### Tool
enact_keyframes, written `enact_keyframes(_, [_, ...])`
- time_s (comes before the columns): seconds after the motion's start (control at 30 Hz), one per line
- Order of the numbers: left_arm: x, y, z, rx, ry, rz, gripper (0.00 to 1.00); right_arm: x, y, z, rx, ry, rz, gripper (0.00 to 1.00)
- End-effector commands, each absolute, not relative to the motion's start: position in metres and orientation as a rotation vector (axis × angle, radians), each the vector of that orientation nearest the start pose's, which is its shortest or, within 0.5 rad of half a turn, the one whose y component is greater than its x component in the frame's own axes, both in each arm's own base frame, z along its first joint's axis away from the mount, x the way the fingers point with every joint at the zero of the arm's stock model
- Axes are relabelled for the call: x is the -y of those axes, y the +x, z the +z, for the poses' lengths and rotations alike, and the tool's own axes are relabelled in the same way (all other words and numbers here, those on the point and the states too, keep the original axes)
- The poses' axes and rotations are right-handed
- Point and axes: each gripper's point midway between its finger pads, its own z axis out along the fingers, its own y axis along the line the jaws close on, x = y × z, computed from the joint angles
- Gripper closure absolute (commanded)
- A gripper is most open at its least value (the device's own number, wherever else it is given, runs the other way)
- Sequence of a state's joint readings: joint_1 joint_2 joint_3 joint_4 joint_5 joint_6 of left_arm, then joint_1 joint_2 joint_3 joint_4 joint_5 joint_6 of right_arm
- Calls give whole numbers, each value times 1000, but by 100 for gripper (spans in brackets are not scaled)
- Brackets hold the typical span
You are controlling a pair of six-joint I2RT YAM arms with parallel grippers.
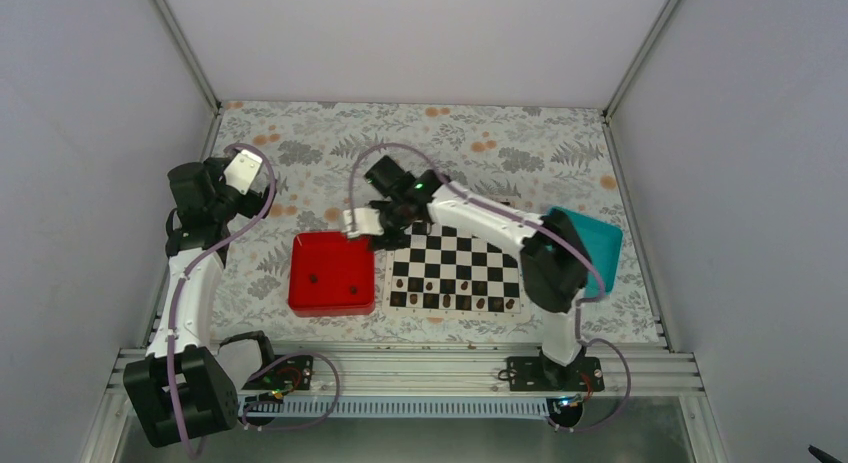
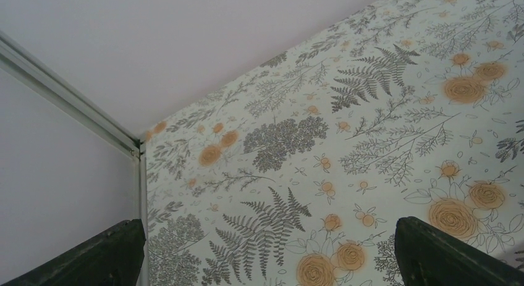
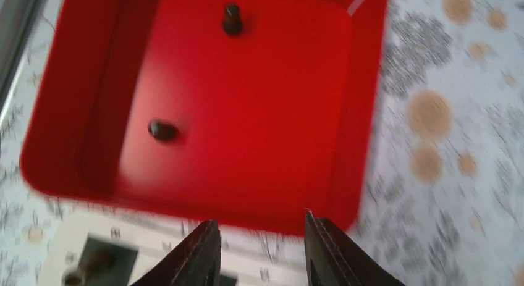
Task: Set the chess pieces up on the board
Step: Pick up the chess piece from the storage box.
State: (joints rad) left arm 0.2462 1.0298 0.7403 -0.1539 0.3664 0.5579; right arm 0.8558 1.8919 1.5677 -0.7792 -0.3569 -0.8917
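Note:
The board point(image 1: 470, 251) lies right of centre, with several dark chess pieces point(image 1: 447, 284) standing in its two near rows. Two more chess pieces point(image 3: 232, 19) point(image 3: 163, 131) lie in the red tray point(image 3: 364, 113). My right gripper point(image 3: 259, 227) hovers over the gap between the red tray's edge and the board's cream border point(image 3: 80, 236). Its jaws are open with nothing between them. In the top view this gripper point(image 1: 376, 233) is at the board's far left corner. My left gripper point(image 2: 267, 223) is open and empty, raised above the floral table near its far left corner.
The red tray point(image 1: 330, 258) sits directly left of the board. A teal tray point(image 1: 592, 245) stands tilted at the board's right, partly behind my right arm. Grey walls and metal frame posts close in the table on three sides.

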Motion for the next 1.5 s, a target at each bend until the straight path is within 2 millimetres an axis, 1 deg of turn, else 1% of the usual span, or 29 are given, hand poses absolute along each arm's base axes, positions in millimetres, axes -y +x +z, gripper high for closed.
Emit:
enact_keyframes(0.0, [-23,353,240,-1868,544,179,0,-433,245,122,-1594,-2100,485,62])
enact_keyframes(0.07, [-23,352,242,-1864,541,185,0,-451,242,118,-1573,-2094,486,62])
enact_keyframes(0.2, [-24,351,243,-1859,537,195,0,-482,236,108,-1539,-2086,495,58])
enact_keyframes(0.27, [-23,350,244,-1852,539,198,0,-494,228,96,-1523,-2108,501,56])
enact_keyframes(0.43, [-21,348,245,-1842,541,195,0,-519,209,75,-1495,-2137,545,57])
enact_keyframes(0.57, [-19,346,241,-1844,548,184,0,-536,198,68,-1480,-2133,594,57])
enact_keyframes(0.6, [-19,345,239,-1848,549,181,0,-539,196,65,-1477,-2139,597,57])
enact_keyframes(0.77, [-17,341,244,-1830,549,186,0,-545,188,56,-1475,-2159,598,58])
enact_keyframes(0.9, [-16,339,244,-1826,551,184,0,-545,191,51,-1481,-2154,571,58])
enact_keyframes(1.1, [-15,337,244,-1822,552,185,0,-545,194,39,-1502,-2159,548,58])
enact_keyframes(1.33, [-15,338,244,-1823,553,181,0,-546,194,36,-1492,-2158,550,59])
enact_keyframes(1.4, [-15,338,244,-1822,553,180,0,-546,194,34,-1493,-2164,550,65])
enact_keyframes(1.47, [-15,338,243,-1822,556,180,0,-548,195,34,-1494,-2163,549,75])
